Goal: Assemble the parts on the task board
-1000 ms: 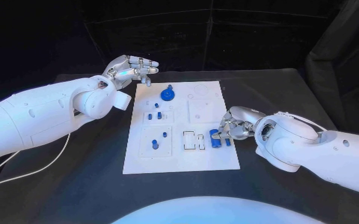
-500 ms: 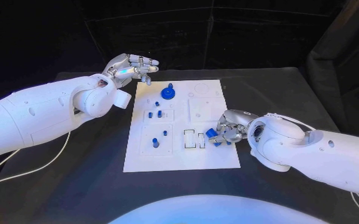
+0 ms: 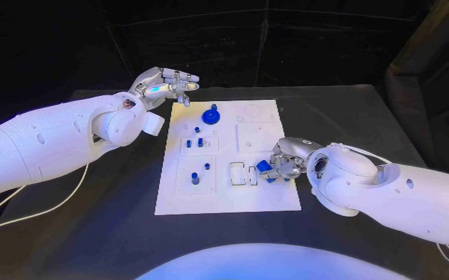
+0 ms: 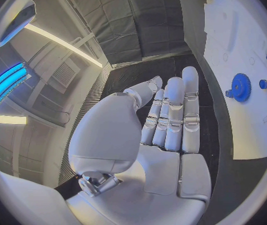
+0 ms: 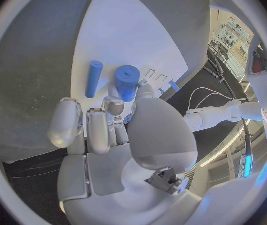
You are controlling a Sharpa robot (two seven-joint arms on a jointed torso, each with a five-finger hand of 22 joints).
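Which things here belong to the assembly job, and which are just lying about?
Job:
task board
blue gear
blue pegs in the sockets
thick blue cylinder at the right robot hand
thin blue rod

Lying about:
white cable
left robot hand, raised off the board

The right robot hand [image 5: 118,135] pinches a blue cylinder [image 5: 127,81] over the task board [image 5: 140,30], beside a blue rod [image 5: 93,78].
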